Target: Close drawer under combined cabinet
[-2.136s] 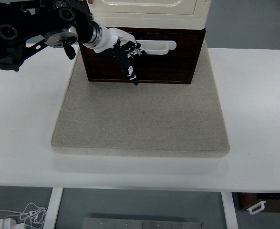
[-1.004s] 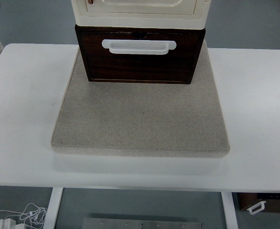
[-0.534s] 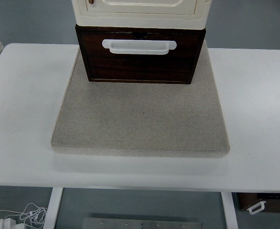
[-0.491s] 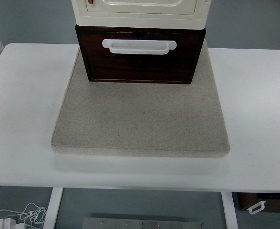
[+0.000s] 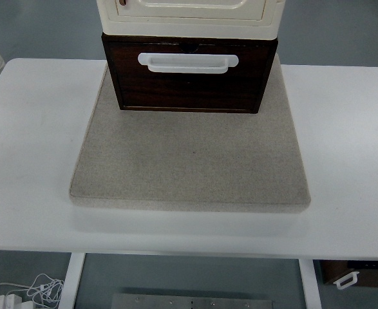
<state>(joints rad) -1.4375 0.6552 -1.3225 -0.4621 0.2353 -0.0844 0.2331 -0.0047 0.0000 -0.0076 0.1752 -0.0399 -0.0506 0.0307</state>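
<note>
Drawer shut, no hand in view
The dark drawer (image 5: 189,80) sits flush under the cream cabinet (image 5: 189,16), on a mat (image 5: 189,161) on the counter (image 5: 34,129).

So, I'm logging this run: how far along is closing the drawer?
It looks done: the dark drawer sits pushed in under the cream cabinet, its white handle untouched. Nothing is in hand, since neither hand is in view. Nothing visible remains.
</note>
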